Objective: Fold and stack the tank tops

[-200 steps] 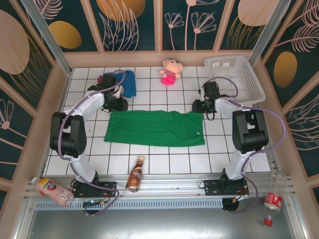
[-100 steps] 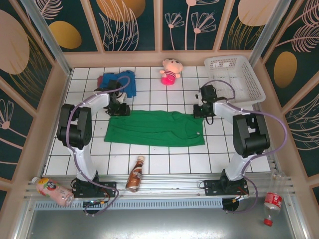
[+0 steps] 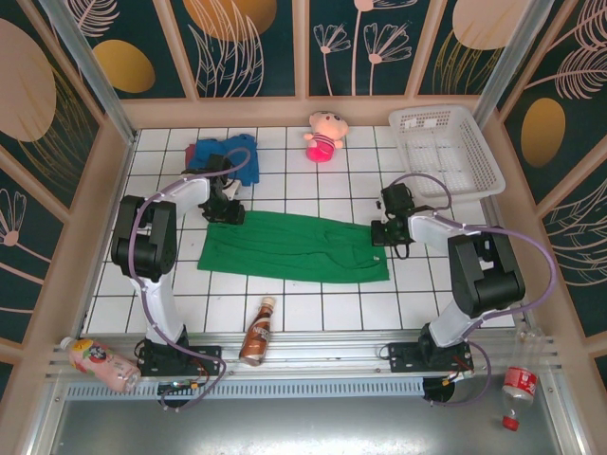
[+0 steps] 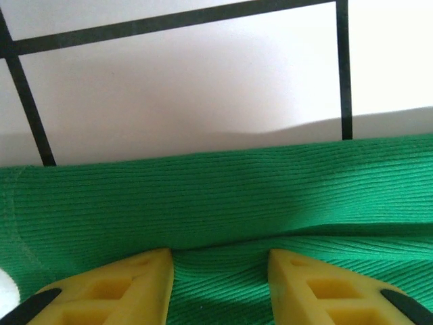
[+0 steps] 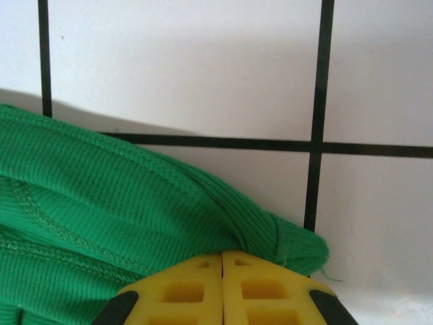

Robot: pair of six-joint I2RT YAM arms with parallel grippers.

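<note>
The green tank top (image 3: 294,248) lies spread flat across the middle of the tiled table. My left gripper (image 3: 226,216) rests on its far left corner. In the left wrist view the left gripper (image 4: 221,261) is open, its yellow fingers (image 4: 122,288) pressed apart onto the ribbed green cloth (image 4: 223,196). My right gripper (image 3: 381,232) is at the far right corner. In the right wrist view the right gripper (image 5: 222,256) is shut on a bunched strap of the green tank top (image 5: 122,203). The blue tank top (image 3: 232,156) lies crumpled at the back left, with a bit of maroon (image 3: 193,152) beside it.
A pink plush doll (image 3: 324,136) sits at the back centre. A white basket (image 3: 446,152) stands at the back right. A brown bottle (image 3: 257,332) lies near the front edge, a pink bottle (image 3: 100,363) on the front rail at left, and a red-capped bottle (image 3: 517,387) at right.
My right gripper has shut on the green top's far right corner and drawn it slightly nearer. The left arm has lowered its gripper onto the far left corner.
</note>
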